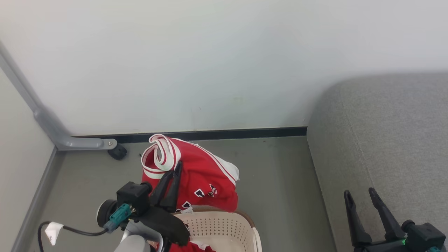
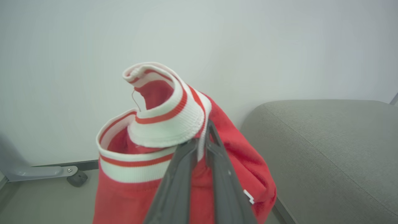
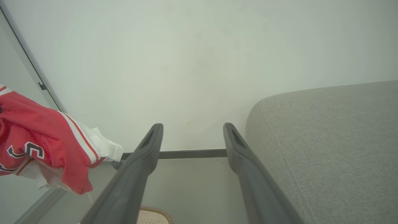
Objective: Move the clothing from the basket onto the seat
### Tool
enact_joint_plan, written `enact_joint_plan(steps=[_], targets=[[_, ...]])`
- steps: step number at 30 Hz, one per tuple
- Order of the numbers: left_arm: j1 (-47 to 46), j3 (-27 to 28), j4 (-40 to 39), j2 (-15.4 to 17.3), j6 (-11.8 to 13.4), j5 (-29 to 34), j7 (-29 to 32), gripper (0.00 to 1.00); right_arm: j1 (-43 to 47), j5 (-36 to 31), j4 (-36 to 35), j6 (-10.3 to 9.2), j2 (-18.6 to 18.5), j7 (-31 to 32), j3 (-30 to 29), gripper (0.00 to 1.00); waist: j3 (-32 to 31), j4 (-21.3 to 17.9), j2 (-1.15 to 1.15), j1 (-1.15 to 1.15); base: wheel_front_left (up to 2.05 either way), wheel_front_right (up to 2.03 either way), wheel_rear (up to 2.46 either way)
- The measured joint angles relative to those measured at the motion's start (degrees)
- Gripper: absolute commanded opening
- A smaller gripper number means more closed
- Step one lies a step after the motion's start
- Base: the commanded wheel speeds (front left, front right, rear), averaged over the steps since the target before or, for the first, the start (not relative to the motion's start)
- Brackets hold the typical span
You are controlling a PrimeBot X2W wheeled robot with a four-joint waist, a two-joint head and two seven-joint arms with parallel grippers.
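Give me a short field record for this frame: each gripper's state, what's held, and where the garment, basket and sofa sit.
left gripper: shut on the red garment, pinching it beside the white striped trim
right gripper: open, holding nothing, in front of the sofa
red garment: lifted, hanging above the basket's far rim
basket: on the floor below the left gripper, more red fabric inside
sofa: on the robot's right, against the wall
task status: garment not yet on the sofa
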Motion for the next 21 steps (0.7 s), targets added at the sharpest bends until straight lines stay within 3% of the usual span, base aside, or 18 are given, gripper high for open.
enact_joint_plan(steps=[8,21], targets=[[4.3,-2.0,-7.6,0.7,-1.9,0.1,0.0,0.00,2.8,-0.5,-0.6,0.00,0.6,0.0,2.1,1.00,-3.4,-0.2,0.00,0.00,0.00,0.00,0.00],[7.9,-4.1,-15.3,1.4,-1.7,0.6,1.1,0.00,5.4,-0.5,-2.8,0.00,1.1,1.1,5.4,1.00,-5.5,-0.9,0.01,0.01,0.00,0.00,0.00]])
